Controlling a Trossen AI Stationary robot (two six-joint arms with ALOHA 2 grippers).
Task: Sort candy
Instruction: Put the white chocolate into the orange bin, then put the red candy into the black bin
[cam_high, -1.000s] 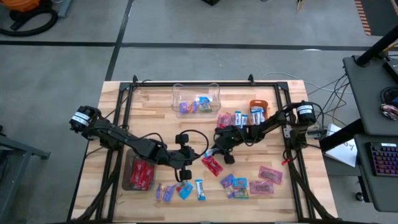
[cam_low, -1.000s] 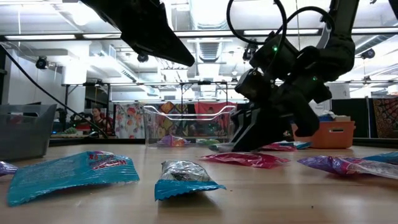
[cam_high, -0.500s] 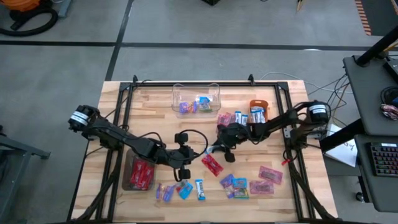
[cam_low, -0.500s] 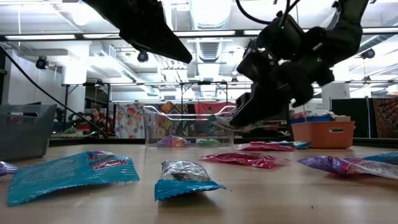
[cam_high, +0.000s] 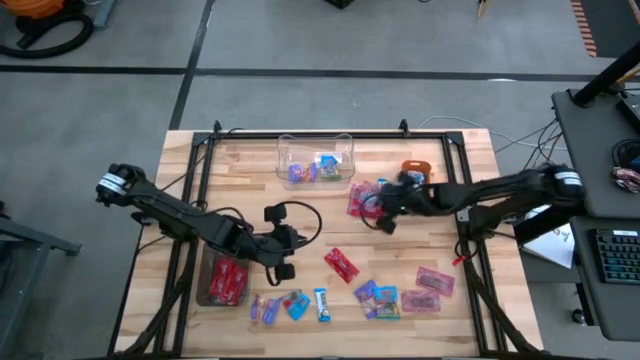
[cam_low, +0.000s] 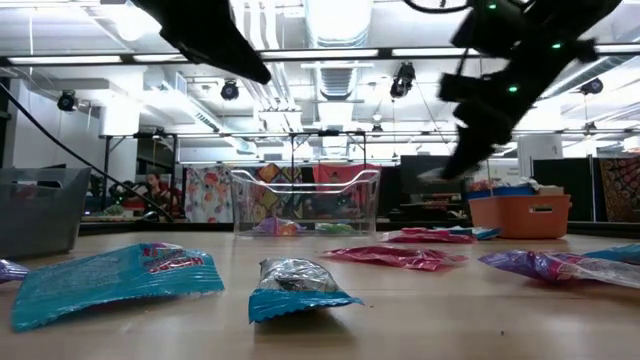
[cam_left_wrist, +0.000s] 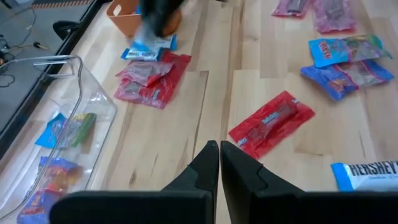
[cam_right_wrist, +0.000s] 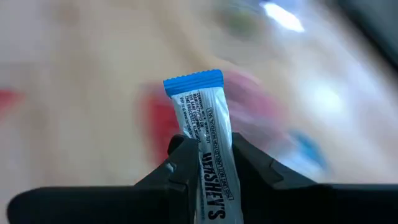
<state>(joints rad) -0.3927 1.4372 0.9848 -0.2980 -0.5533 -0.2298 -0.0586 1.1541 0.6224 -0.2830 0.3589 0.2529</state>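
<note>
Right wrist view shows your right gripper (cam_right_wrist: 204, 163) clamped on a blue-and-white Hershey's packet (cam_right_wrist: 202, 134), now lifted off the table and swung toward the orange bowl (cam_high: 415, 170) (one pick secured, drop pending). Your left gripper (cam_left_wrist: 219, 163), fingers pressed together and empty, has pulled back near the red candy (cam_left_wrist: 271, 122).
</note>
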